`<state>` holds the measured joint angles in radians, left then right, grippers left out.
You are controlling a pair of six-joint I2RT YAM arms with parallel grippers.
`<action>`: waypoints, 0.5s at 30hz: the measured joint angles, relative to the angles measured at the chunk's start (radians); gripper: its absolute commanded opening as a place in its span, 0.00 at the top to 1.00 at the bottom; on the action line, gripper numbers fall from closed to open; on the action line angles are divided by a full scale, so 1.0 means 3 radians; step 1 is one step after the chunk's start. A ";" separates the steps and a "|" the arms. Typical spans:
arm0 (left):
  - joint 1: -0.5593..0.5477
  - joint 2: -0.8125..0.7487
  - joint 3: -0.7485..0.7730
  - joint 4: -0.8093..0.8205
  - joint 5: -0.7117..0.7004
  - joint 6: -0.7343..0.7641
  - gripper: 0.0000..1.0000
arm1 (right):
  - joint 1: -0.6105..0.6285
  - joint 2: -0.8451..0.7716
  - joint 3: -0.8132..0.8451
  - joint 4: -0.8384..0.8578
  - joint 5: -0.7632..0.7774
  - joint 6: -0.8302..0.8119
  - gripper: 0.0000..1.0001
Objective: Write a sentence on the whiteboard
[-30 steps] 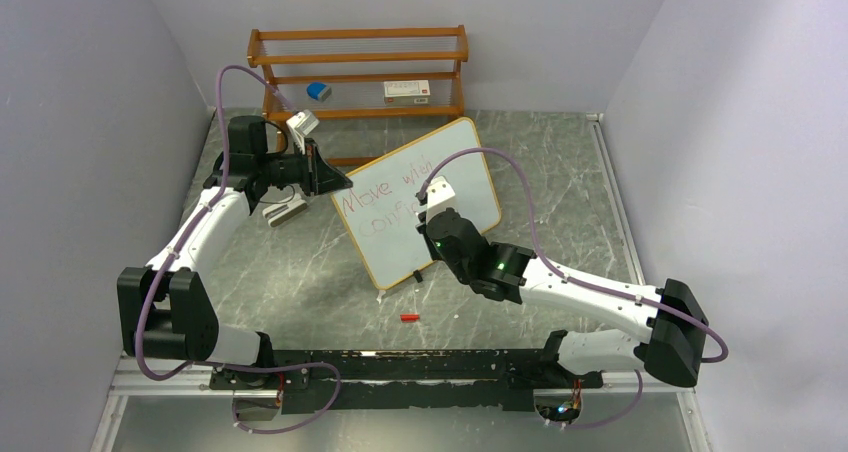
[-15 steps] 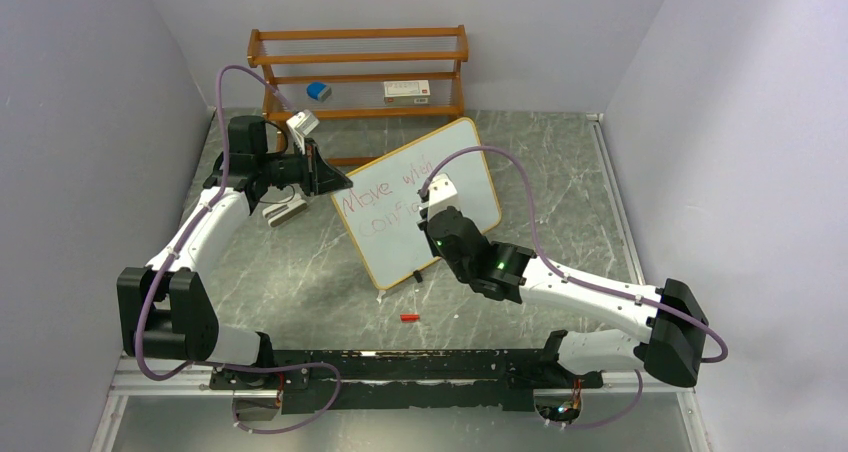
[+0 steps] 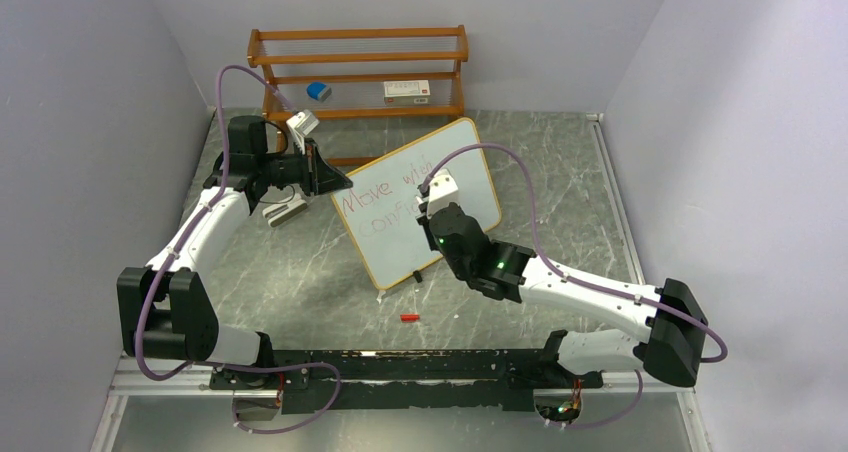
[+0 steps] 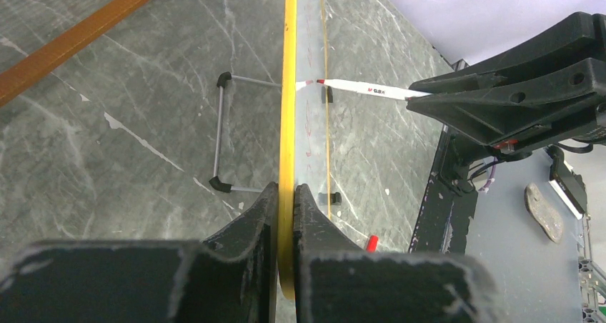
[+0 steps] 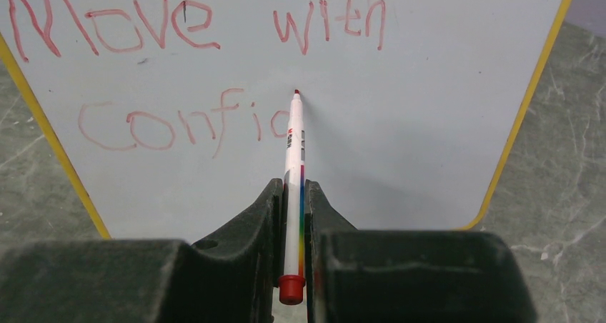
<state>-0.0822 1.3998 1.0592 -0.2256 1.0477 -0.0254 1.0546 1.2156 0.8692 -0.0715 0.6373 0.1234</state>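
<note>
The left arm reached forward and inward from its base, and its left gripper (image 4: 286,191) was clamped tight on the thin yellow frame at the left edge of the large white, rounded-corner whiteboard (image 3: 462,150). The right arm stretched low across the grey marbled table (image 3: 570,172), its wrist turned toward the board face. The right gripper (image 5: 293,189) was closed on a slim white marker with a rainbow stripe and a red end (image 5: 293,148), and the red tip rested against the board.

The board stood on the table between the two arms, turned at an angle, in front of the brown wooden slatted rack (image 3: 358,58). In red ink it read "Move with" on the upper line. Below that was "Confi" and one more curved stroke, and the marker tip sat just beside that stroke. A small red cap (image 3: 408,318) lay on the table nearer the bases.

Compared with a second before, the right wrist had crept slightly up the board, while the left arm and the board had not shifted.
</note>
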 measured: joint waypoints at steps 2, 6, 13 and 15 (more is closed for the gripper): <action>0.0000 0.0000 0.0000 0.0000 0.0000 0.0001 0.95 | 0.0000 0.0015 0.0005 0.0031 0.0011 -0.0020 1.00; 0.0000 0.0000 0.0000 0.0000 -0.0001 0.0001 0.95 | -0.0001 0.0055 0.0023 0.0062 0.0011 -0.0051 1.00; 0.0000 0.0000 0.0000 0.0000 -0.0003 0.0005 0.95 | -0.0005 0.0100 0.0088 0.0042 0.0006 -0.0053 1.00; 0.0000 0.0000 0.0000 -0.0001 -0.0001 0.0008 0.95 | -0.0006 0.0103 0.0095 0.0018 0.0000 -0.0050 1.00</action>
<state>-0.0822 1.3998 1.0592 -0.2260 1.0473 -0.0231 1.0527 1.2465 0.8978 -0.0662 0.6373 0.1085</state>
